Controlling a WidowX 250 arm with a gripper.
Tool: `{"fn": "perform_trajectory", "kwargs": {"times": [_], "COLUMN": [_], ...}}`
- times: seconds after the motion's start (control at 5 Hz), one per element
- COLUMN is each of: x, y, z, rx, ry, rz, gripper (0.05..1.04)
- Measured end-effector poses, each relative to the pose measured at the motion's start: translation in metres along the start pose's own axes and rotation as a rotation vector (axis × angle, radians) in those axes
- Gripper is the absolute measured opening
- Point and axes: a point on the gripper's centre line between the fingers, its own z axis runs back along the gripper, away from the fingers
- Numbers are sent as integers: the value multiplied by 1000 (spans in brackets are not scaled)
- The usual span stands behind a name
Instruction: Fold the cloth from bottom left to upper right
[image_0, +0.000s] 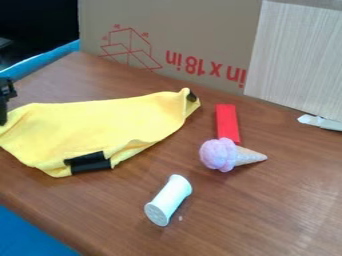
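Note:
At the left edge of the camera view, part of the black gripper (6, 97) shows beside the upper left end of the yellow cloth (100, 125). The cloth lies rumpled across the left half of the table, with its left end running to the view's edge. Black patches show at its lower front edge and on its raised right tip. Whether the gripper touches the cloth is unclear.
Right of the cloth lie a red block (227, 122) and a toy ice cream cone (219, 155). A white spool-shaped object (168, 200) lies nearer the front. Cardboard (180, 35) and a pale panel (297, 55) stand along the table's back. The wooden table (267, 220) has its edge at lower left.

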Motion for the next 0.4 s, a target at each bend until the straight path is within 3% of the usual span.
{"fn": "perform_trajectory", "kwargs": {"times": [0.2, 0.4], "x": [-7, -9], "y": [1, 2], "z": [-3, -3], "rx": [-2, -5], "ry": [18, 6], "rz": [-25, -52], "gripper": [370, 160]}}
